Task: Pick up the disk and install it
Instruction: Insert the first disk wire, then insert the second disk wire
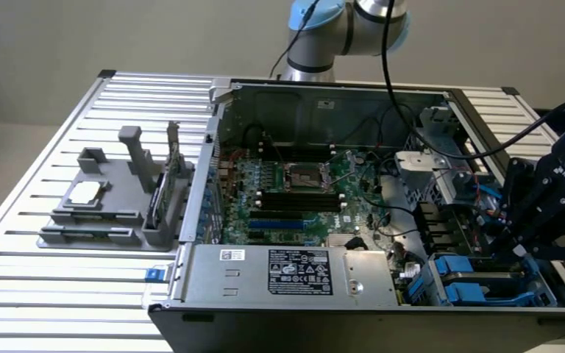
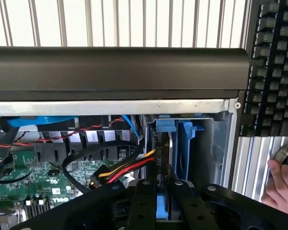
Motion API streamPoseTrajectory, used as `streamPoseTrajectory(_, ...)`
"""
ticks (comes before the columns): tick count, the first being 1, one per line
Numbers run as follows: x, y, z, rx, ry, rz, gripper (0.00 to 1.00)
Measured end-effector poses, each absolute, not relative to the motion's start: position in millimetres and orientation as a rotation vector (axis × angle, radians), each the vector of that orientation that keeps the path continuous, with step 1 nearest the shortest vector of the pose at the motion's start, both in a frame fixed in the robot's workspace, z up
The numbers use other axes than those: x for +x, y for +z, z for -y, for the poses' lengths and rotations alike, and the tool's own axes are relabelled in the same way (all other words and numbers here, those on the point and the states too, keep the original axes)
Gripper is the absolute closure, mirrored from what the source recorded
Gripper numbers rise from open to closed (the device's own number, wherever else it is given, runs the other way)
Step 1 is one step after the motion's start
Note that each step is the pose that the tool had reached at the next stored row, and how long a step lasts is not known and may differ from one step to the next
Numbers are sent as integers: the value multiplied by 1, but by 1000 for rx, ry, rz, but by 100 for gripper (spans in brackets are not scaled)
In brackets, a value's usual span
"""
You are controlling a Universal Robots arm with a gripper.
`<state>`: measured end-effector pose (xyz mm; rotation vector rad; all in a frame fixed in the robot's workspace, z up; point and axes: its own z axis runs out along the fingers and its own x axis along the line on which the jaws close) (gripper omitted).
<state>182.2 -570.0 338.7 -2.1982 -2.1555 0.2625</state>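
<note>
Fingers [image 2: 144,201] at the wrist view's lower centre are pinched onto the disk [image 2: 169,158], held edge-up in its blue carrier at the mouth of the drive bay [image 2: 209,143]. Just beside it, red, yellow and black cables [image 2: 127,170] crowd the slot; they could snag or get trapped if the drive goes in crooked. Farther off, at the lower right edge, a person's hand [image 2: 281,184] rests outside the case.
</note>
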Motion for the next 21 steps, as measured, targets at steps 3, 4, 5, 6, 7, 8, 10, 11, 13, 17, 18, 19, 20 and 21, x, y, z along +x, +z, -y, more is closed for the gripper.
streamPoseTrajectory(3,182,338,569,-2202,261,2155,83)
streamPoseTrajectory(4,182,338,569,-2203,261,2155,83)
streamPoseTrajectory(5,182,338,569,-2203,261,2155,83)
streamPoseTrajectory(6,182,337,569,-2205,261,2155,83)
streamPoseTrajectory(7,182,337,569,-2206,262,2155,83)
streamPoseTrajectory(8,182,337,568,-2207,262,2155,83)
streamPoseTrajectory(10,181,336,568,-2209,263,2156,83)
streamPoseTrajectory(11,181,336,568,-2210,264,2156,83)
streamPoseTrajectory(13,181,335,568,-2212,265,2157,83)
streamPoseTrajectory(17,181,334,567,-2216,268,2157,83)
streamPoseTrajectory(18,181,334,567,-2217,269,2157,83)
streamPoseTrajectory(19,181,334,567,-2218,270,2157,83)
streamPoseTrajectory(20,180,334,567,-2219,271,2157,83)
streamPoseTrajectory(21,180,333,566,-2220,272,2156,83)
